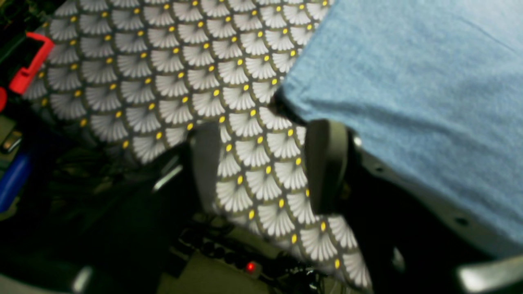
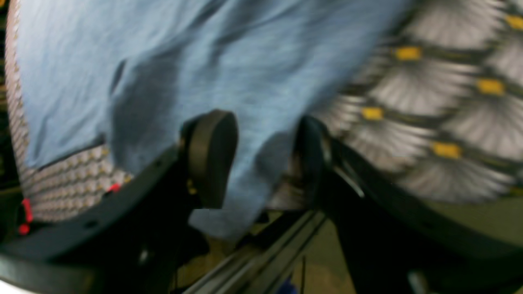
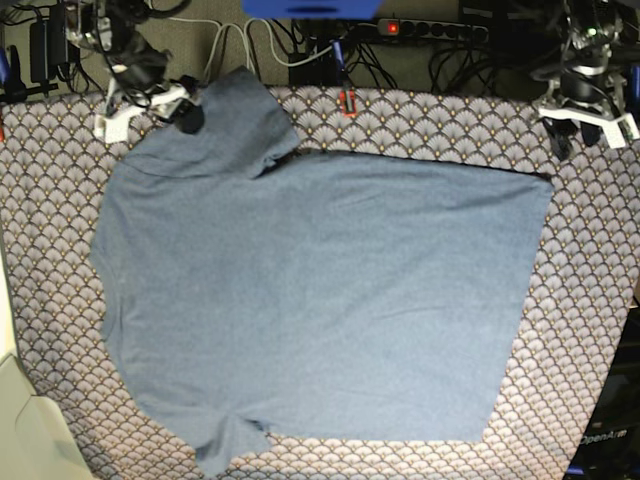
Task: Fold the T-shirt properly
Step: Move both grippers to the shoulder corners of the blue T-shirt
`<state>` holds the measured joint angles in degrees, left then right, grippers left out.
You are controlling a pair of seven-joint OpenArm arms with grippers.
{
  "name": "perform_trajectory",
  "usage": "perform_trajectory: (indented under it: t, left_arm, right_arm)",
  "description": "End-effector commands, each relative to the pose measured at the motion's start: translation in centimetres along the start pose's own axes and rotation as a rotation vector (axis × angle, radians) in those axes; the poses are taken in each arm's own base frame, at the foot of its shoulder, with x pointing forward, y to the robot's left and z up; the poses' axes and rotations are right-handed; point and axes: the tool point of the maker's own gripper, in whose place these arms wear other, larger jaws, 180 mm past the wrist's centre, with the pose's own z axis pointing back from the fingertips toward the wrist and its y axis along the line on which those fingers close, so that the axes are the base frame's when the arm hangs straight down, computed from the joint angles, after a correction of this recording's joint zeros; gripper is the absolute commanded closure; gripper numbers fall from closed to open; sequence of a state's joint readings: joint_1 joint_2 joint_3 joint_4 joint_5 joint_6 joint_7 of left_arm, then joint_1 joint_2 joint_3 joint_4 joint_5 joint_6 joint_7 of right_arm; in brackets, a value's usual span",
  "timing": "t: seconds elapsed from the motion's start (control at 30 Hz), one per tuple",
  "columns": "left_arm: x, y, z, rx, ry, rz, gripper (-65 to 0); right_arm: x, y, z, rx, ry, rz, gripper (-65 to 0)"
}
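The slate-blue T-shirt (image 3: 320,290) lies spread flat on the scallop-patterned table cover (image 3: 590,300), no lettering showing. One sleeve points to the far left corner, and there my right gripper (image 3: 185,110) sits. In the right wrist view that gripper (image 2: 263,122) stands open, with the T-shirt (image 2: 163,61) cloth running between its fingers and hanging past the table's edge. My left gripper (image 3: 590,125) hovers at the far right, beyond the shirt's hem corner. In the left wrist view it (image 1: 267,134) is open over bare table cover (image 1: 163,81), and the T-shirt (image 1: 408,81) corner lies just beyond its right finger.
A power strip (image 3: 430,28) with a red light and tangled cables run behind the table's far edge. A red clamp (image 1: 30,61) grips the cover's edge. A white object (image 3: 20,420) stands at the near left corner.
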<state>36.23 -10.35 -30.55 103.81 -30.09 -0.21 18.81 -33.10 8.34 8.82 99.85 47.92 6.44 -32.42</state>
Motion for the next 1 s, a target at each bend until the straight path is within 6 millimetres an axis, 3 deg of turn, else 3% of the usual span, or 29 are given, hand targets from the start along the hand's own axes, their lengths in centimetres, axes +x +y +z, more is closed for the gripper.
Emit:
perform_trajectory:
  t: [0.0, 0.13, 0.33, 0.53, 0.97]
  left_arm:
    - [0.7, 0.2, 0.0, 0.001, -0.028, -0.007, -33.2]
    - [0.0, 0.8, -0.2, 0.014, -0.009, -0.001, -33.2]
    - [1.2, 0.1, -1.1, 0.002, -0.045, 0.013, -33.2]
    - [2.6, -0.5, -2.7, -0.005, -0.084, 0.041, -33.2]
    - [1.5, -0.2, -6.3, 0.020, -0.058, 0.116, -33.2]
  right_arm:
    - [0.0, 0.0, 0.1, 0.000, 0.012, 0.000, -29.3]
    - [0.3, 0.1, 0.0, 0.004, 0.006, 0.002, -22.4]
    - [-0.3, -0.4, -0.2, -0.008, 0.021, -0.008, 0.0]
    - [-1.5, -2.1, -1.0, -0.041, 0.059, -0.038, 0.0]
    - [-1.3, -2.0, -1.1, -0.038, 0.056, -0.035, 0.0]
